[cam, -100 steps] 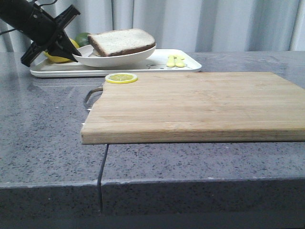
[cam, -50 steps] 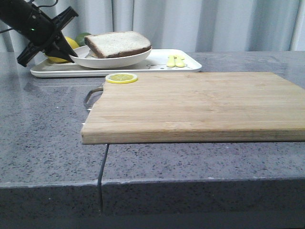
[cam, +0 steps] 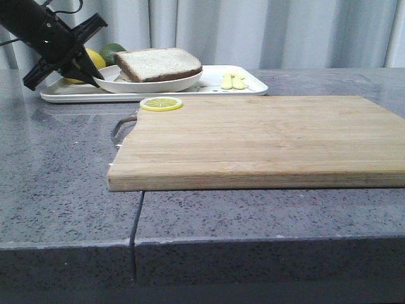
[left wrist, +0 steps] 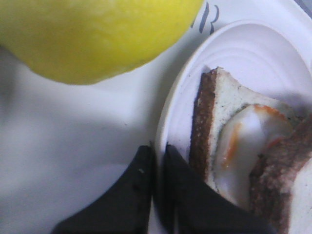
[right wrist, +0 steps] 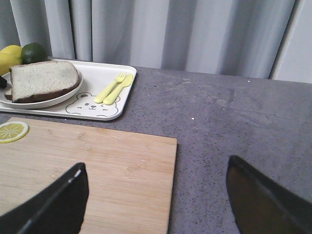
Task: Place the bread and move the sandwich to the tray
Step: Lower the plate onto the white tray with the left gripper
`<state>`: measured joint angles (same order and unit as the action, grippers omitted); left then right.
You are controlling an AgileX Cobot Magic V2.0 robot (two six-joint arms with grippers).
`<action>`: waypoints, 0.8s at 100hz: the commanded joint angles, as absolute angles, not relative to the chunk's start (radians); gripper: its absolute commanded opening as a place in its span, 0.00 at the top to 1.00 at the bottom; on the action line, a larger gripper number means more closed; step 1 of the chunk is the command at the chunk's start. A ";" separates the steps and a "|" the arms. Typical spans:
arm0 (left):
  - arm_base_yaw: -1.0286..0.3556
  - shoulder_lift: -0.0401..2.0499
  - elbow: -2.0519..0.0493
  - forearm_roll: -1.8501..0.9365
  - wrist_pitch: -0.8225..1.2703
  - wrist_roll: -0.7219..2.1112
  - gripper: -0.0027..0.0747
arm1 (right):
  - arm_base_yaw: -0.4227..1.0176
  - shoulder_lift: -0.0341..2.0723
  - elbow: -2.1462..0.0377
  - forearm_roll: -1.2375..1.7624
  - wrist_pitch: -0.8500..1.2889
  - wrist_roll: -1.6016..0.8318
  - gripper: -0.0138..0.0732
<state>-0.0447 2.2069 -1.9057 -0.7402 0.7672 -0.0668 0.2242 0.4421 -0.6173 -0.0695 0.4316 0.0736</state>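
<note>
The sandwich (cam: 158,63), topped by the thick bread slice, lies on the round white plate (cam: 149,83), which rests on the white tray (cam: 250,85) at the back left. My left gripper (cam: 95,73) is shut on the plate's left rim. In the left wrist view the fingers (left wrist: 157,151) pinch the rim (left wrist: 163,126); egg (left wrist: 243,141) shows between the bread slices. My right gripper (right wrist: 156,195) is open and empty above the cutting board's right edge; it does not show in the front view. The sandwich (right wrist: 44,80) and tray (right wrist: 105,114) also show in the right wrist view.
A wooden cutting board (cam: 266,139) fills the middle of the grey table, with a lemon slice (cam: 161,103) at its back left corner. A lemon (cam: 95,58) and a lime (cam: 114,49) sit on the tray behind the plate. Yellow fork and spoon (cam: 233,80) lie on the tray's right part.
The left gripper has lowered the plate with the sandwich onto the tray; it was tilted and raised a second ago and now sits level and lower.
</note>
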 commanded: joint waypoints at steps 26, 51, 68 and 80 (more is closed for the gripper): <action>-0.052 2.134 -1.946 -0.803 0.727 -0.081 0.99 | 0.220 0.446 -0.642 -0.083 0.358 0.071 0.18; -0.050 2.134 -1.946 -0.791 0.727 -0.079 0.99 | 0.220 0.446 -0.642 -0.083 0.358 0.071 0.18; -0.050 2.134 -1.946 -0.765 0.729 -0.079 0.90 | 0.220 0.446 -0.642 -0.083 0.357 0.071 0.18; -0.050 2.134 -1.946 -0.765 0.729 -0.079 0.76 | 0.220 0.446 -0.642 -0.083 0.356 0.071 0.18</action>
<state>-0.0447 2.2069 -1.9099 -0.7301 0.7649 -0.0709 0.2242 0.4421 -0.6173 -0.0695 0.4316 0.0736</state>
